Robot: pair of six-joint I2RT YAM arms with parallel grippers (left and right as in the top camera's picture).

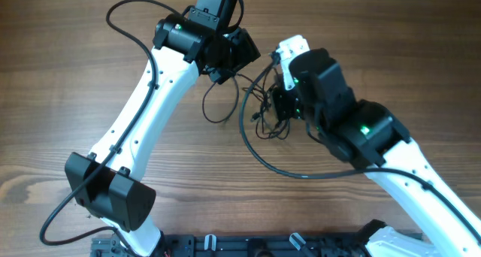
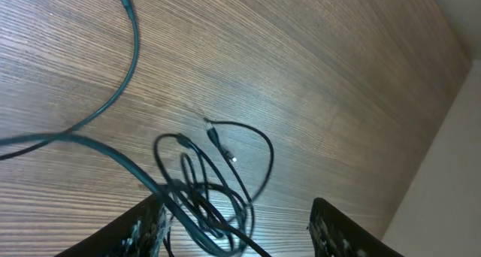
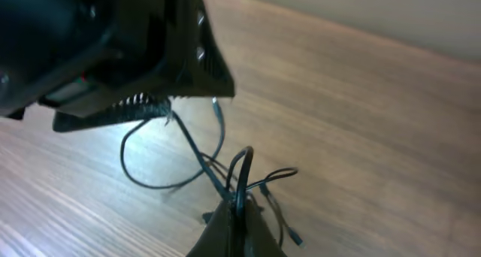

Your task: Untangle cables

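The cables (image 1: 263, 116) are thin dark wires hanging in a tangle above the wood table between the two arms, with one loop (image 1: 218, 107) spread to the left. My right gripper (image 3: 237, 221) is shut on a few strands of the tangle (image 3: 225, 174); it shows overhead (image 1: 279, 107) at the bundle's right side. My left gripper (image 2: 240, 238) is open above the tangle (image 2: 203, 193), with the wires hanging loose between its spread fingers (image 2: 143, 227). Overhead, the left gripper (image 1: 224, 71) hovers at the loop's upper end. A small plug (image 2: 213, 131) hangs from the tangle above the wood.
The right arm's thicker black cord (image 1: 259, 155) curves across the table below the tangle. A cable of the tangle crosses the left wrist view. The left gripper's body (image 3: 150, 54) hangs close above the wires. A pale wall edge (image 2: 451, 137) borders the table.
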